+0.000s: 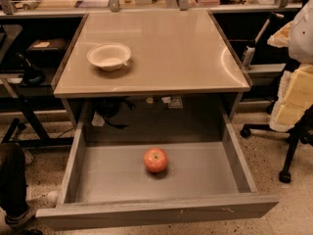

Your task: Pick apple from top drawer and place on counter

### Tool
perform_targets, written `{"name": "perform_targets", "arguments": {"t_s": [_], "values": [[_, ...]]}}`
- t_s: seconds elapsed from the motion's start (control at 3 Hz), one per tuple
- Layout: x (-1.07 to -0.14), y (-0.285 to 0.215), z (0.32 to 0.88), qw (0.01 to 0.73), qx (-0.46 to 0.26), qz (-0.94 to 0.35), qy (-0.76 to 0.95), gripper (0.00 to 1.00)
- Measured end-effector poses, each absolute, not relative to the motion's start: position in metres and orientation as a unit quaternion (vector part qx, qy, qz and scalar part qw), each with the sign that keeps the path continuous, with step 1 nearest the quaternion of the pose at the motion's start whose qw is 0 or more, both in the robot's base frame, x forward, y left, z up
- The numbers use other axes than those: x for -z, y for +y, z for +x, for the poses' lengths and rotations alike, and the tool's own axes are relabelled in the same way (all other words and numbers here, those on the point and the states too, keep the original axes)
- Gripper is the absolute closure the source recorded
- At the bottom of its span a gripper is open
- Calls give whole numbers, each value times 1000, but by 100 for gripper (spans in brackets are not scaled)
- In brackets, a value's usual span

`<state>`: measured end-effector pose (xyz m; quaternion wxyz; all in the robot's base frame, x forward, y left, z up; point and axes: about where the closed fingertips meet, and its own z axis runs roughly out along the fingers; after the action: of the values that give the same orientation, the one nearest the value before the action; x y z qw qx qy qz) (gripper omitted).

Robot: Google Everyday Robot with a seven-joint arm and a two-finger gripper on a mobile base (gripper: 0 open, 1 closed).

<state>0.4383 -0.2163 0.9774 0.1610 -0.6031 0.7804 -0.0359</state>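
Observation:
The apple (155, 160), small, round and red-orange with a yellowish patch at its stem dimple, lies alone on the flat grey bottom of the top drawer (98, 180). The drawer is pulled fully open below the counter, and the apple sits near its middle. The counter (171, 53) is a glossy beige-tan tabletop above and behind the drawer. My gripper is open at the right edge of this view, well away, so nothing is near the apple.
A white bowl (109, 57) stands on the counter's left part. An office chair stands to the right of the drawer. A dark desk frame and a person's leg (12, 180) are at the left. A cluttered shelf runs along the back.

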Motion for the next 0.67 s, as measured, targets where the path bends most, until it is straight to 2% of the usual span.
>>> {"name": "perform_targets", "arguments": {"t_s": [0.67], "values": [[-948,-200,434,163,16,-604,780,0]]}}
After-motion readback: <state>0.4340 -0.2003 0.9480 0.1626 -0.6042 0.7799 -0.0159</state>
